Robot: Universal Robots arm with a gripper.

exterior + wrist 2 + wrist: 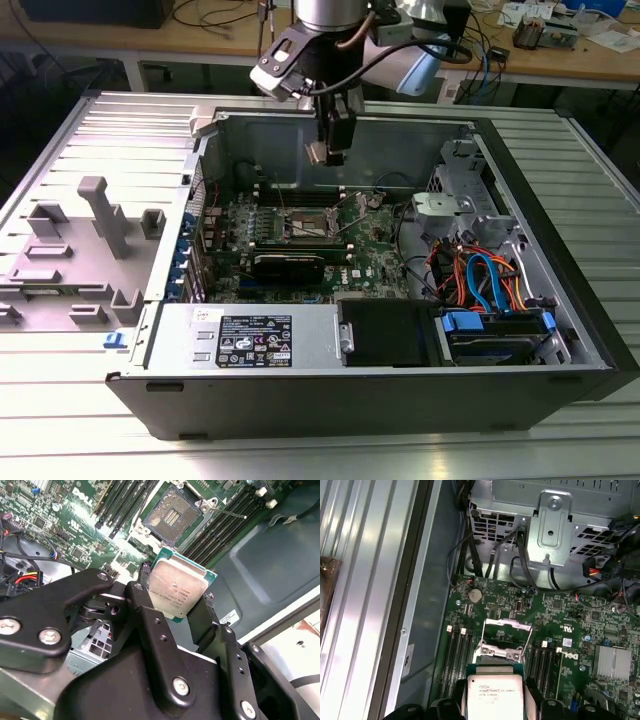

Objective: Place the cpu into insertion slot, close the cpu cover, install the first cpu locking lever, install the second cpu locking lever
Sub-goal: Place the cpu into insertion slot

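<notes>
The pincer point(176, 586) grips the cpu point(177, 592), raised above the insertion slot point(170, 515).

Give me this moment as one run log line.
gripper: shut on cpu | cpu: held above circuit board, not seated | insertion slot: empty

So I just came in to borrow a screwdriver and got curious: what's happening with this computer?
The robot arm's gripper holds the cpu between its fingers, above the motherboard inside the open computer case. The insertion slot lies uncovered and empty, its contact field bare. The cpu is not yet seated.
</notes>
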